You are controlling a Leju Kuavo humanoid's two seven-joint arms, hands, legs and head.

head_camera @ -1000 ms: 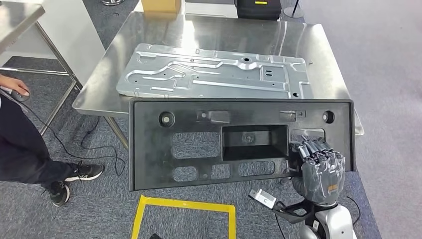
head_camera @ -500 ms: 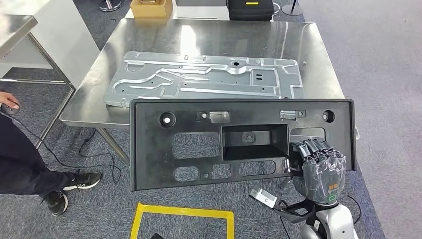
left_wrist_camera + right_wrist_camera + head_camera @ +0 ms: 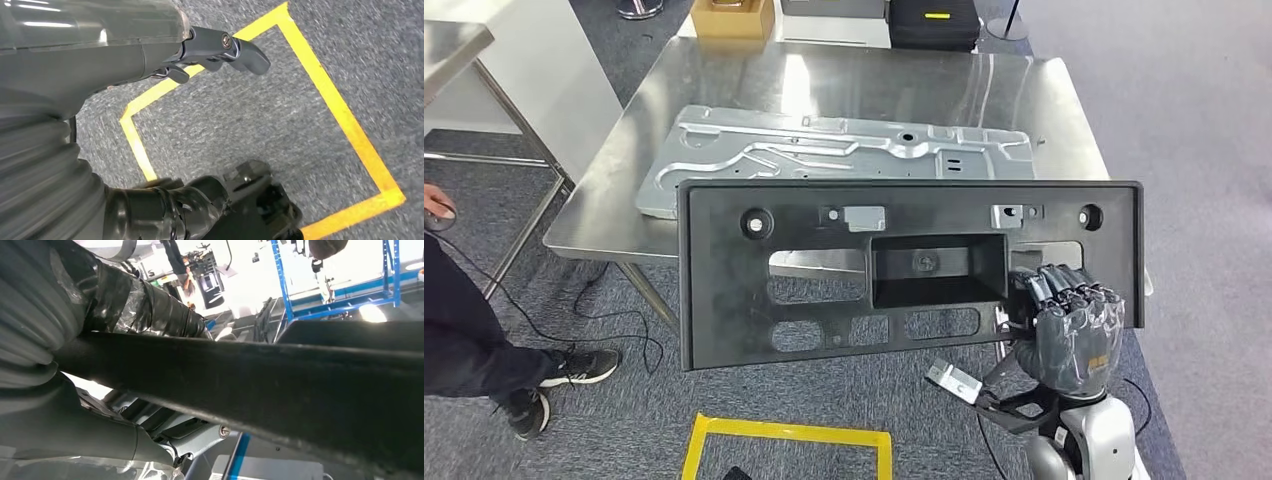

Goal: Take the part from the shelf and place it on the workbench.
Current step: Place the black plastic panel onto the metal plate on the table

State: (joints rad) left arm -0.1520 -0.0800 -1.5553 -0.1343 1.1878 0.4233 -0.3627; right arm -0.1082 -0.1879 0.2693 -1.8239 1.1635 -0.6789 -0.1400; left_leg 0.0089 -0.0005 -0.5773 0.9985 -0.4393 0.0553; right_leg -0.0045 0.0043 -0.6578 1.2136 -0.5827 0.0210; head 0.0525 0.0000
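A large black plastic panel (image 3: 824,270) with cut-outs and a deep rectangular pocket is held flat in front of me. My right hand (image 3: 1069,335) grips its lower right edge, fingers curled over the rim. The panel's far edge overlaps the near edge of the steel workbench (image 3: 844,80). In the right wrist view the panel (image 3: 260,385) crosses as a dark bar with my hand (image 3: 95,295) wrapped around it. My left hand (image 3: 215,55) hangs over the carpet, fingers apart and holding nothing.
A stamped grey metal sheet (image 3: 844,155) lies across the workbench. A cardboard box (image 3: 732,15) and a black case (image 3: 934,20) stand beyond it. A person's legs and shoes (image 3: 484,350) are at the left. Yellow floor tape (image 3: 789,440) marks a square below the panel.
The panel has barely moved, but in my view it now covers more of the metal sheet. The view has shifted slightly toward the bench.
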